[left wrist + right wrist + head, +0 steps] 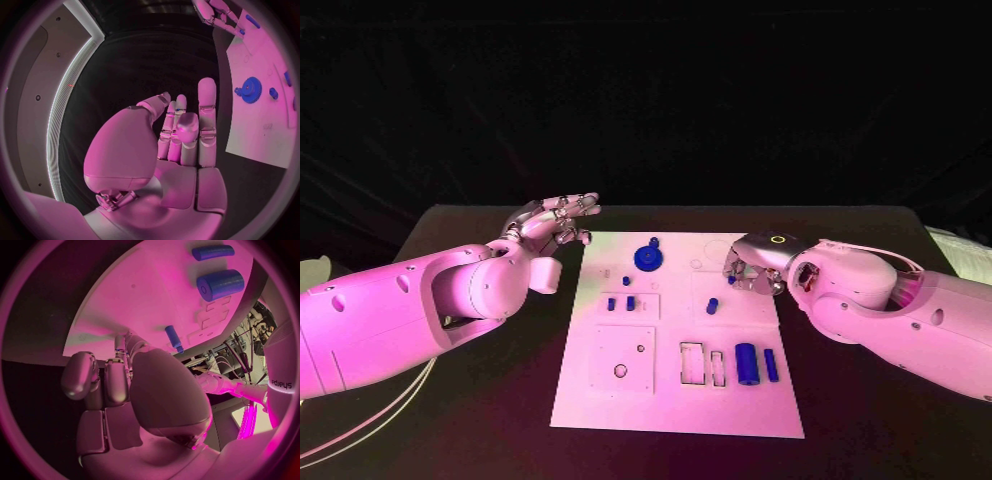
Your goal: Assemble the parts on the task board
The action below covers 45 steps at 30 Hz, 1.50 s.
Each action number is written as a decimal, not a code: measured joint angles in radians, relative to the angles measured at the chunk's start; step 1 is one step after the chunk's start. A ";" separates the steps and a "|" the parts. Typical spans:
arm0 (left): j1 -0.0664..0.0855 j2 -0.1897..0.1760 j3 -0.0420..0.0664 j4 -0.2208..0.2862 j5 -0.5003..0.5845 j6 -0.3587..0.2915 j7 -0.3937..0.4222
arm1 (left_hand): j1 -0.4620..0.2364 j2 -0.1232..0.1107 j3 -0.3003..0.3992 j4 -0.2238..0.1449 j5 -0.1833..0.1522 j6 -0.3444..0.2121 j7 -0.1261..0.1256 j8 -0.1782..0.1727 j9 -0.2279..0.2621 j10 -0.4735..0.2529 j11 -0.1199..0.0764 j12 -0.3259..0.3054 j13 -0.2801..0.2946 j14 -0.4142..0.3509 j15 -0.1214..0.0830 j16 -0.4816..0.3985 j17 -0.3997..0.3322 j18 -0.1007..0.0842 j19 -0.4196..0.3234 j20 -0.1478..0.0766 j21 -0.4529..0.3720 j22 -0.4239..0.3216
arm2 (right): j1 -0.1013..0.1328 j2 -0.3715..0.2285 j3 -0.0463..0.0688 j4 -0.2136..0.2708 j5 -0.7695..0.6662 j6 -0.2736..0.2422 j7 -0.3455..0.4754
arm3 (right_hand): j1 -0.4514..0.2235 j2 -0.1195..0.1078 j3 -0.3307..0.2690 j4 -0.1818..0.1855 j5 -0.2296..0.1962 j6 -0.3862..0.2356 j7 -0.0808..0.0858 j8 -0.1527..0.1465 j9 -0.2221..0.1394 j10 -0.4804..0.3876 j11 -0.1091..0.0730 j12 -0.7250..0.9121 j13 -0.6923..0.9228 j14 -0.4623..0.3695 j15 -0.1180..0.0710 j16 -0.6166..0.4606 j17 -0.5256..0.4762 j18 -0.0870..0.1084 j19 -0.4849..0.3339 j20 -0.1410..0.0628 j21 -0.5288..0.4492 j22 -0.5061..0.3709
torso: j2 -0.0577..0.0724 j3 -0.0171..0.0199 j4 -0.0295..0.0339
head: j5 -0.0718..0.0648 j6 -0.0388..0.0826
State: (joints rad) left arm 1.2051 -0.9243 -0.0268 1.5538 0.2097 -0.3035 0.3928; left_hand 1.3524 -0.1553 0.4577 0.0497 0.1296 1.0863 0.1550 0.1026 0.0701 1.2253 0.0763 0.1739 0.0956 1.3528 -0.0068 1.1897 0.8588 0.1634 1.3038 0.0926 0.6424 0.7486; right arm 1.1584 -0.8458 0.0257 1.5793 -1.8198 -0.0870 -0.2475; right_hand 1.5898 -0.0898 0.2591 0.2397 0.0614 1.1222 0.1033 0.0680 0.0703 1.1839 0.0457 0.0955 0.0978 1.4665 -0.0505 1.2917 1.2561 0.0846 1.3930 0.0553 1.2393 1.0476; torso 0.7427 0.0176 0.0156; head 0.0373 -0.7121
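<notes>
The white task board lies in the middle of the table. A blue gear stands near its far edge, also the gear in the left wrist view. Small blue pegs and another peg sit mid-board. A thick blue cylinder and a thin blue rod lie at the near right; the right wrist view shows the cylinder and rod. My left hand is raised beside the far left corner, fingers straight and apart, holding nothing. My right hand hangs over the far right part, fingers curled down to the board, a small blue peg at their tips.
Rectangular cut-outs and a square plate outline mark the near half of the board. Black table surrounds the board on all sides. A dark cloth backdrop rises behind the table.
</notes>
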 measured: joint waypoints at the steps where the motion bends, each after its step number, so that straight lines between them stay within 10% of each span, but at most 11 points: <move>1: 0.000 0.000 0.000 0.000 0.000 0.000 0.000 | 0.000 0.000 0.002 -0.002 0.000 0.000 0.000 0.000 0.000 -0.002 -0.002 0.003 0.000 -0.001 0.001 -0.002 -0.002 0.000 0.000 0.000 -0.003 -0.002 | 0.000 0.002 0.000 -0.001 -0.001 0.001 0.000 | 0.000 0.000 0.005 -0.003 0.000 0.002 -0.002 0.000 0.000 0.001 0.000 0.000 -0.002 0.000 0.000 0.000 0.001 0.000 0.000 0.000 0.000 0.000 | 0.000 0.0000 0.0000 | 0.000 0.000; 45: 0.000 0.000 0.000 -0.003 -0.010 -0.003 -0.016 | 0.032 0.005 -0.004 -0.037 0.000 -0.020 0.006 0.000 -0.002 -0.014 0.004 0.028 0.006 -0.002 0.001 0.018 0.021 0.000 0.008 0.000 0.038 0.033 | -0.004 -0.032 0.008 0.051 -0.013 -0.083 -0.019 | -0.068 0.006 0.115 -0.063 -0.014 0.071 -0.010 0.013 0.022 0.081 -0.012 -0.007 -0.027 0.000 -0.007 0.027 0.032 0.000 0.015 -0.014 0.031 0.054 | -0.001 -0.0006 0.0007 | -0.004 0.002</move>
State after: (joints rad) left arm 1.2050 -0.9245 -0.0269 1.5507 0.1996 -0.3064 0.3766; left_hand 1.3842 -0.1501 0.4533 0.0126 0.1296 1.0666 0.1607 0.1025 0.0685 1.2113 0.0801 0.2014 0.1014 1.3512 -0.0054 1.2082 0.8799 0.1631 1.3115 0.0924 0.6803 0.7815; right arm 1.1549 -0.8779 0.0338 1.6304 -1.8332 -0.1700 -0.2665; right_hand 1.5217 -0.0836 0.3745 0.1765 0.0475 1.1932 0.0934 0.0807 0.0924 1.2653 0.0341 0.0887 0.0712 1.4666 -0.0574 1.3189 1.2886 0.0846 1.4075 0.0413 1.2701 1.1015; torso 0.7413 0.0171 0.0163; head 0.0337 -0.7096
